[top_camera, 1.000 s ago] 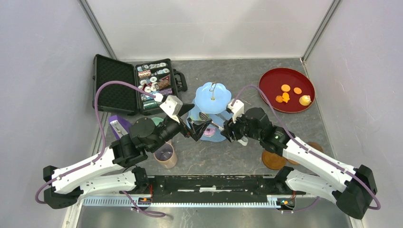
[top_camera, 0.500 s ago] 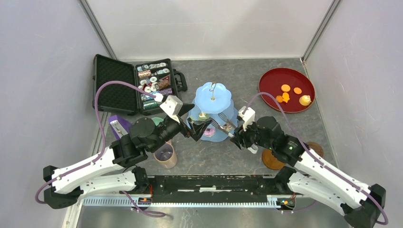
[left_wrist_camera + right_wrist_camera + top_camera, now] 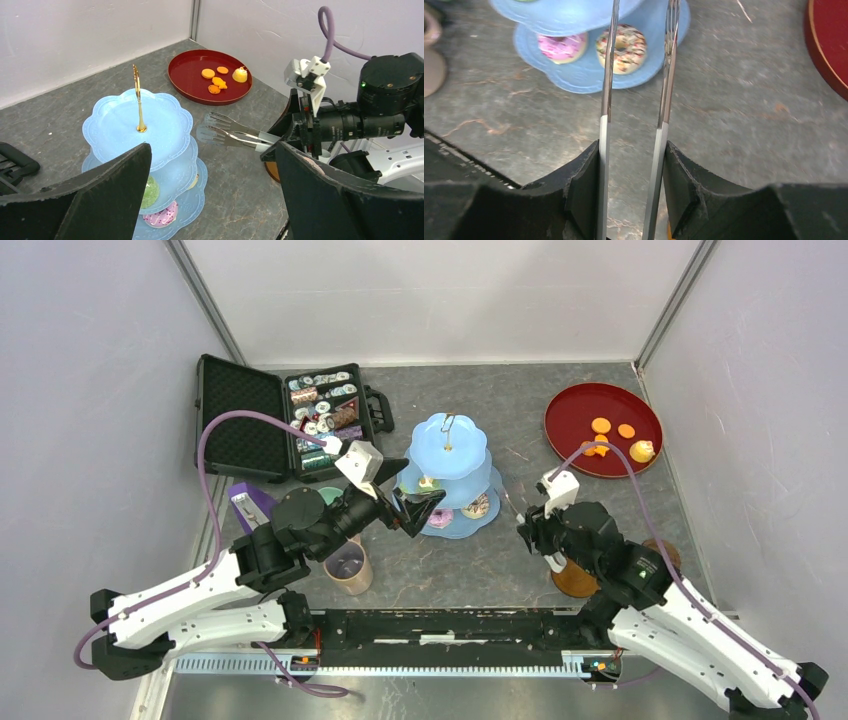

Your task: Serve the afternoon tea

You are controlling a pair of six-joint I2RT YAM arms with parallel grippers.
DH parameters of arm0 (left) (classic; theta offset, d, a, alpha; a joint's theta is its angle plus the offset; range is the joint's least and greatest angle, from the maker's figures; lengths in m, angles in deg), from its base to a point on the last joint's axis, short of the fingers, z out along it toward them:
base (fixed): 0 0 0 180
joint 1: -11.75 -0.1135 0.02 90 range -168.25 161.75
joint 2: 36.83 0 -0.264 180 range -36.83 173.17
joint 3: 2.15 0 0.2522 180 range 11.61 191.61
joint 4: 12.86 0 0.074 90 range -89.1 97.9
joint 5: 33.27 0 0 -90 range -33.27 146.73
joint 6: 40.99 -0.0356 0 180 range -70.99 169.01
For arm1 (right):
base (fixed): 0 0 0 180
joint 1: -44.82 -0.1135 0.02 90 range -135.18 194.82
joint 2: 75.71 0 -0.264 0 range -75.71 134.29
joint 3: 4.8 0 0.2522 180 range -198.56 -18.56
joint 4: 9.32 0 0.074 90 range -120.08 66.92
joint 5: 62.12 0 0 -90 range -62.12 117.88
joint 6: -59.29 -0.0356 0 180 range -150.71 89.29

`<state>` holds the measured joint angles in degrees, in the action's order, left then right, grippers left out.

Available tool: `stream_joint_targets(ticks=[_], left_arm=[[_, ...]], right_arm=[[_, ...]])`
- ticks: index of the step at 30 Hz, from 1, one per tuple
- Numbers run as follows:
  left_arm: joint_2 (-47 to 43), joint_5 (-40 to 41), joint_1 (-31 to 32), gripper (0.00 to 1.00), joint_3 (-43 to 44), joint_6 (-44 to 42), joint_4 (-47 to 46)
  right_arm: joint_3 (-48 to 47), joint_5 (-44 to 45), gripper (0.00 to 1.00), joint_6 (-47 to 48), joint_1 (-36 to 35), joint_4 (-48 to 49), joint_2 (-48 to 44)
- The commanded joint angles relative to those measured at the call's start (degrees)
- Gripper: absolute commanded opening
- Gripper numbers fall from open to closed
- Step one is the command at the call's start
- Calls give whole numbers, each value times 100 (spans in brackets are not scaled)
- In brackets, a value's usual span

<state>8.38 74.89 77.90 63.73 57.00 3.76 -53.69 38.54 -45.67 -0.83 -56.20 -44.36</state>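
Observation:
The pale-blue three-tier cake stand [image 3: 450,445] stands mid-table. Its bottom tier holds a pink donut [image 3: 562,46] and a white chocolate-striped donut [image 3: 621,47]. A green cake [image 3: 149,192] sits on the middle tier. My left gripper [image 3: 418,510] is open and empty, just left of the stand's lower tiers. My right gripper [image 3: 530,530] is shut on metal tongs [image 3: 606,75]. The tongs are empty, tips apart, pointing at the stand's right side from a short way off. Orange biscuits [image 3: 601,425] and a yellow cake [image 3: 641,450] lie on the dark-red tray [image 3: 580,400].
A black case of small tins [image 3: 285,420] lies open at the back left. A tan mug [image 3: 348,566] stands under the left arm. Brown coasters [image 3: 575,578] sit by the right arm. A purple object [image 3: 250,505] lies at the left.
My right gripper has pulled back from the stand toward the near right with the tongs. The striped donut now lies uncovered on the bottom tier. The left arm has barely moved.

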Motion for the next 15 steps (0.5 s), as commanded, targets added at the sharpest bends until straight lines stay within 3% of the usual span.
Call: stream_joint_targets(ticks=[1,6,8,15], left_arm=[[-99,83,38,100,106,-254,-206],[-109,89,39,100,108,-254,-206],[-109,74,41,100,106,-245,-206],[-100,46,38,100,97,-210,-215]], right_arm=[[-392,1457,50,-475,-22,-373,203],[-698,3101,50,-926,23,-872,955],[-740,3196,50,-738,291,-618,1269],[-872,1036,49,316,3035,836,2301]])
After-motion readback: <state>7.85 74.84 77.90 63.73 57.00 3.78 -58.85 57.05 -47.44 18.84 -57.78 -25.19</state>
